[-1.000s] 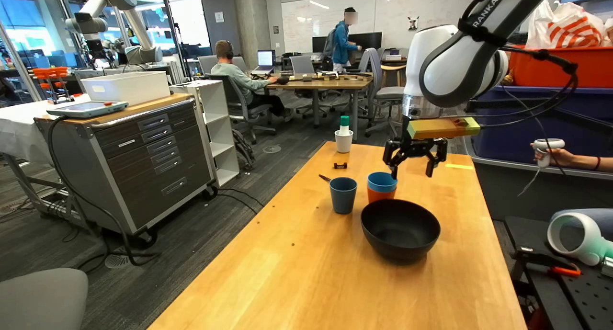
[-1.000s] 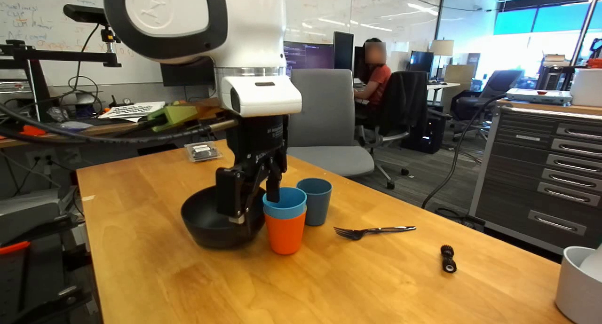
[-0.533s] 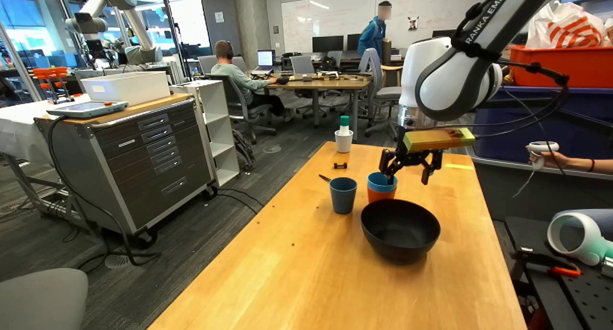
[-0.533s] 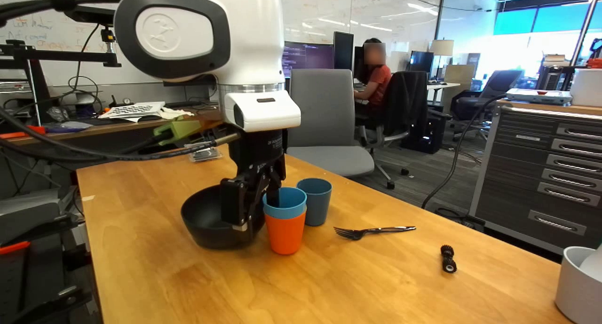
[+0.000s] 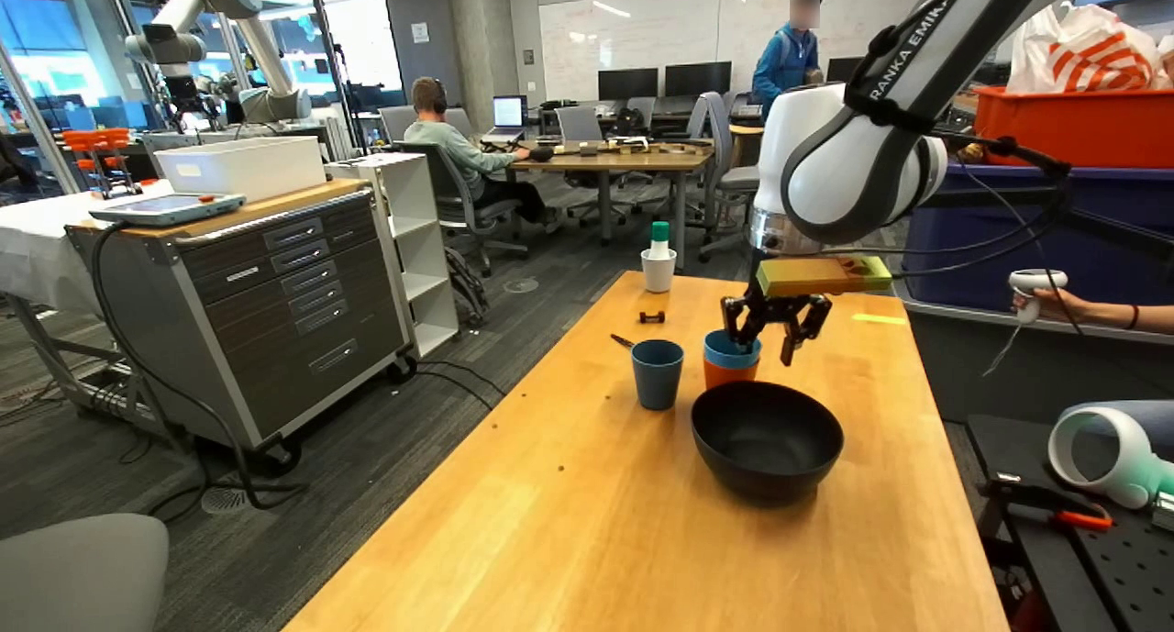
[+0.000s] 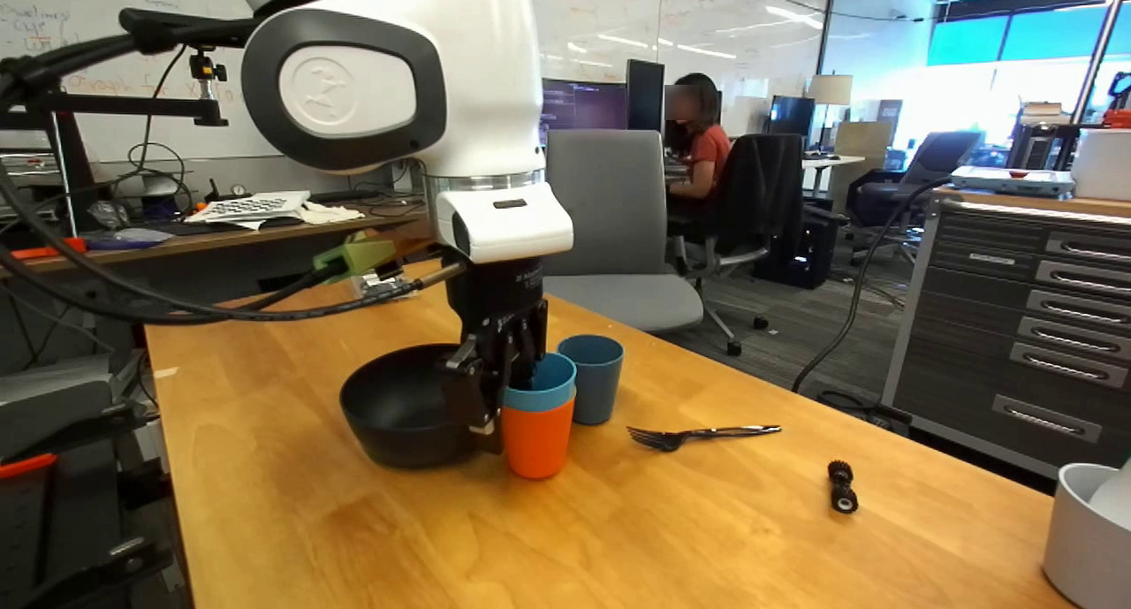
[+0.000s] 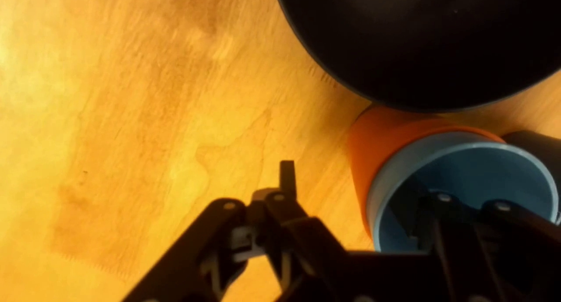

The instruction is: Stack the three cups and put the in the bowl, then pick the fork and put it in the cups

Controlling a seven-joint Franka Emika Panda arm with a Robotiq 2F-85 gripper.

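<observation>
The light blue cup (image 6: 541, 400) is nested in the orange-red cup (image 6: 536, 441), standing upright against or very close to the black bowl (image 5: 766, 449). My gripper (image 5: 765, 353) straddles their near wall: one finger reaches down inside the blue cup, the other stays outside. In the wrist view the gripper (image 7: 345, 188) shows a gap between the outer finger (image 7: 287, 175) and the orange wall, so the jaws are partly open. Beside the pair stands the dark teal-blue cup (image 6: 592, 388), separate. The fork (image 6: 704, 433) lies flat on the table past the cups.
A small black dumbbell-shaped piece (image 6: 841, 485) lies beyond the fork. Toward the table end stands a white container (image 5: 658, 270) with a green-capped bottle in it. The table's long edge (image 6: 760, 388) runs behind the teal cup and fork.
My gripper has come down and across toward the nested cups, with one finger lower in the blue cup. Its jaws have narrowed in the last half second. Cups, bowl and fork have not moved.
</observation>
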